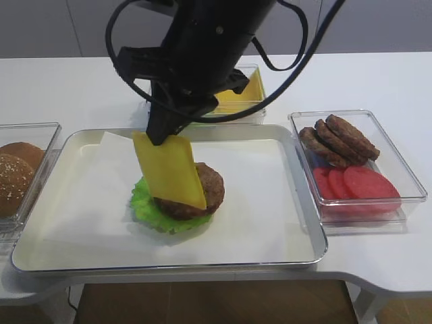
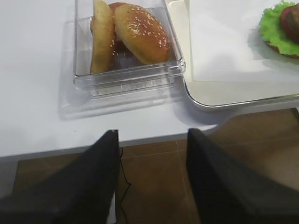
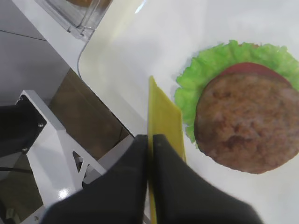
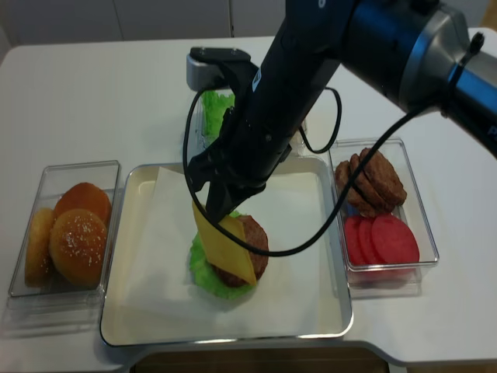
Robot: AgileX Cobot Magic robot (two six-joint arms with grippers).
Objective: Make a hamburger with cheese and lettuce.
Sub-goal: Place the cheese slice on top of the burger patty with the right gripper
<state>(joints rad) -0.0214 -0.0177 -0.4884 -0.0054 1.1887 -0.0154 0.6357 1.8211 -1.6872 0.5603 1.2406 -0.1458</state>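
At frame centre, the right gripper (image 1: pixel 160 135) has its fingers (image 3: pixel 119 186) pinched on the cheese slice (image 1: pixel 169 170), hanging tilted over the patty (image 1: pixel 202 192) and lettuce (image 1: pixel 150 206). Best lower it until flat and centred before letting go. The left gripper (image 2: pixel 152 179) idles with fingers wide.

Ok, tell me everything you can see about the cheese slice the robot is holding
The cheese is one thin, flat, plain yellow square slice, smooth and floppy-looking. The right gripper is shut on its upper edge, so it hangs tilted, lower corner down over the brown patty, which sits on ruffled green lettuce in the tray. Whether its lower edge already touches the patty cannot be told. In the wrist view it shows edge-on beside the burger.
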